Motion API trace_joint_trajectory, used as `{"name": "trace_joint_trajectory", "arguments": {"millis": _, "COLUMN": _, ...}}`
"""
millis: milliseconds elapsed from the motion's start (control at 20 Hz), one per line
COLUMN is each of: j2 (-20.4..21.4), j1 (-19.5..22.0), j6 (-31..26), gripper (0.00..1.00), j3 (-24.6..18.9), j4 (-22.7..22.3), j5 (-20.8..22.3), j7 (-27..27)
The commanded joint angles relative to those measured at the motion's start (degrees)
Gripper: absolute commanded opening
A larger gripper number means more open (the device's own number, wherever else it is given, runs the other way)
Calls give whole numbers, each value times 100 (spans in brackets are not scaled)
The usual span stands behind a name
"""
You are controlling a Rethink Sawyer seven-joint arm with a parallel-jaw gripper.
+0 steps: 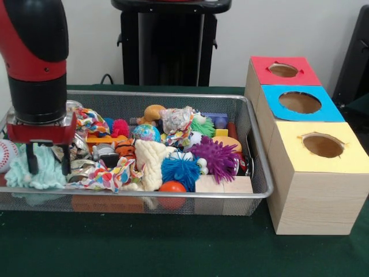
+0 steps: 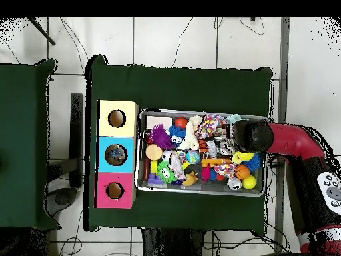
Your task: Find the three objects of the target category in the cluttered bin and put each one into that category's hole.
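The silver wire-mesh bin (image 1: 173, 196) is full of mixed toys; it also shows in the overhead view (image 2: 200, 112). My gripper (image 1: 49, 160) hangs over the bin's left end in the front view. Its two black fingers (image 1: 32, 161) are spread apart and reach down to a pale teal fluffy cloth (image 1: 34, 173). Nothing is held between them. A crinkled, shiny, see-through piece (image 1: 81, 168), which may be a plastic bottle, lies just right of the fingers, half buried. No other bottle shows clearly. In the overhead view the arm (image 2: 253, 135) hides the gripper.
Three wooden boxes with round holes stand beside the bin: red (image 1: 282, 70), blue (image 1: 300, 103) and yellow (image 1: 323, 145). The bin holds a purple spiky ball (image 1: 216, 156), a blue fuzzy toy (image 1: 180, 170), an orange ball (image 1: 172, 187), a wooden block (image 1: 222, 184) and a baseball (image 1: 6, 154).
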State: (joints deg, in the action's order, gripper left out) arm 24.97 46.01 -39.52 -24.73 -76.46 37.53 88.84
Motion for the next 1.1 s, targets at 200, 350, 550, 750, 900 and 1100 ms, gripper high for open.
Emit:
{"name": "trace_joint_trajectory", "arguments": {"millis": 200, "j2": -710, "j1": 242, "j6": 31, "gripper": 100, "j3": -288, "j4": 193, "j5": 509, "j7": -1601}}
{"name": "trace_joint_trajectory", "arguments": {"millis": 350, "j2": -860, "j1": 17, "j6": 323, "gripper": 100, "j3": -2, "j4": -90, "j5": 550, "j7": -788}}
{"name": "trace_joint_trajectory", "arguments": {"millis": 550, "j2": -568, "j1": -467, "j6": 960, "gripper": 100, "j3": 389, "j4": -756, "j5": 534, "j7": 429}}
{"name": "trace_joint_trajectory", "arguments": {"millis": 750, "j2": -813, "j1": -813, "j6": 1442, "gripper": 100, "j3": 611, "j4": -875, "j5": 271, "j7": 1032}}
{"name": "trace_joint_trajectory", "arguments": {"millis": 900, "j2": -1122, "j1": -944, "j6": 2063, "gripper": 100, "j3": 741, "j4": -875, "j5": 58, "j7": 1399}}
{"name": "trace_joint_trajectory", "arguments": {"millis": 1100, "j2": -1274, "j1": -1093, "j6": 2388, "gripper": 100, "j3": 928, "j4": -948, "j5": -295, "j7": 1618}}
